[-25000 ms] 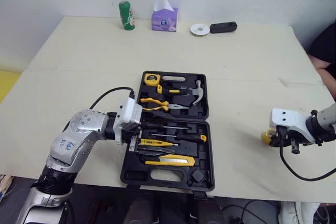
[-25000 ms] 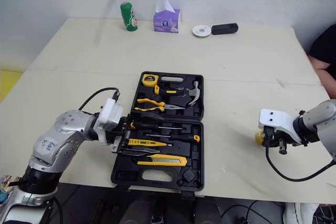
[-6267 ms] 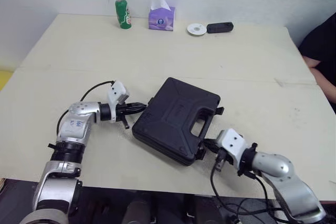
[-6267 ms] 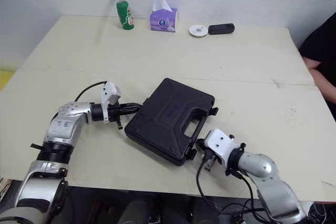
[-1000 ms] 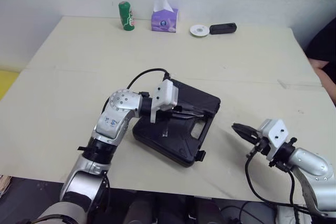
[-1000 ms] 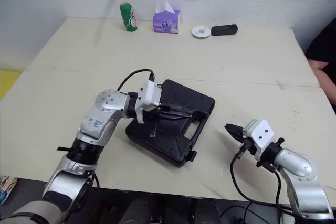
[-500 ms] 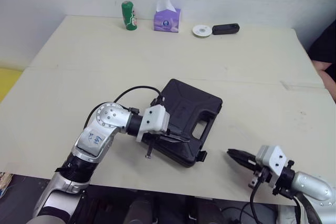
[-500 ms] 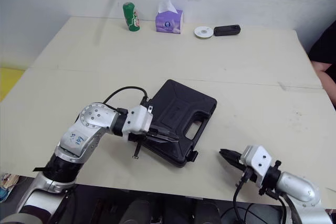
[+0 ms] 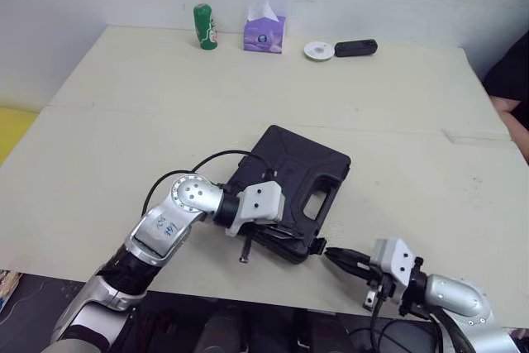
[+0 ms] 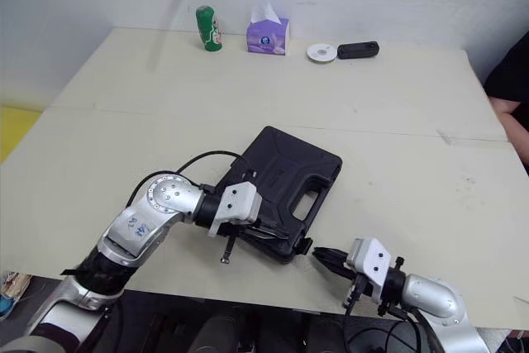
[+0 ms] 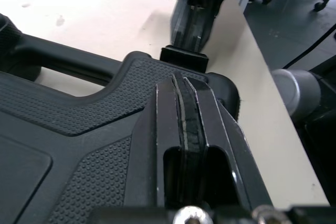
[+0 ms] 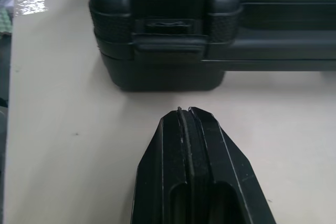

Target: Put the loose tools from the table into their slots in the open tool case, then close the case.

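Observation:
The black tool case lies closed on the table, turned at an angle, its handle to my right. My left gripper is shut and rests on the lid at the near corner; the left wrist view shows its fingertips pressed together on the textured lid. My right gripper is shut, low over the table, pointing at that same corner. In the right wrist view its tips stand a short way from the case's latch, which sticks out from the case wall.
A green can, a purple tissue box, a white disc and a black device stand along the far edge. A person's arm shows at the right edge. The table's front edge runs just below both grippers.
My left gripper slid right along the lid to the near corner. My right gripper moved left, closer to the latch.

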`<state>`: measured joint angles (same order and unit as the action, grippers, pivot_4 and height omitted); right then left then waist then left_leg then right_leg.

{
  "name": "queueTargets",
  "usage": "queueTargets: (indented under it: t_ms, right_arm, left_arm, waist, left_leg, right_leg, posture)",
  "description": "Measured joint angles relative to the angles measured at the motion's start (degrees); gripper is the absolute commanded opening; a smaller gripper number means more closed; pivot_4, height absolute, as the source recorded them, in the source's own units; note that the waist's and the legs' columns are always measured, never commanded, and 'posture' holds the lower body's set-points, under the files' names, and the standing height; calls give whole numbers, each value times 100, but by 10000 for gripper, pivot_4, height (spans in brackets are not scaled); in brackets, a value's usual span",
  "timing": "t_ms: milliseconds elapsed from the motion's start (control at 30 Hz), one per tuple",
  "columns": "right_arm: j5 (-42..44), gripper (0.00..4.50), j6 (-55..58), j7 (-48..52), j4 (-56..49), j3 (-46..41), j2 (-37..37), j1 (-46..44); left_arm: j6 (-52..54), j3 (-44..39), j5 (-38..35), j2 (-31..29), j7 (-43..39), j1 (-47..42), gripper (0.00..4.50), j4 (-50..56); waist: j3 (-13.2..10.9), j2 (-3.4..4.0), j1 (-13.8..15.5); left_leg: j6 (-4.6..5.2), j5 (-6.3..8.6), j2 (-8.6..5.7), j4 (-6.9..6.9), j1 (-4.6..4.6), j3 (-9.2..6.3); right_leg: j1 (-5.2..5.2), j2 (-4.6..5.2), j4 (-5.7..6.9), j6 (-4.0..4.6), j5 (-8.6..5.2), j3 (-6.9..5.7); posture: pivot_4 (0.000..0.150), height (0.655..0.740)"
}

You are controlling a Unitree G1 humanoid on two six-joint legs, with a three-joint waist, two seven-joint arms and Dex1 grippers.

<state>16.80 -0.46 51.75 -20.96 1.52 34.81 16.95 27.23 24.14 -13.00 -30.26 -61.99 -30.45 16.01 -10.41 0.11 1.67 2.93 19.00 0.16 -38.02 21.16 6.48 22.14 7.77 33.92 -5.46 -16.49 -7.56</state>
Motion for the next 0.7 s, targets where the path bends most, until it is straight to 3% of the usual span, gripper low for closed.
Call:
queueTargets:
  t_ms: [700]
  right_arm:
    - [303,0,1064,-108,-862,193,79,-286]
  left_arm:
    - [-547,83,17,-192,182,166,261,-92]
  waist:
    - [51,0,-27]
  left_leg:
    - [-4,6,3,0,-20,-13]
  right_leg:
    - [-22,0,-6,3,-2,-8]
  posture:
    - [1500,7400]
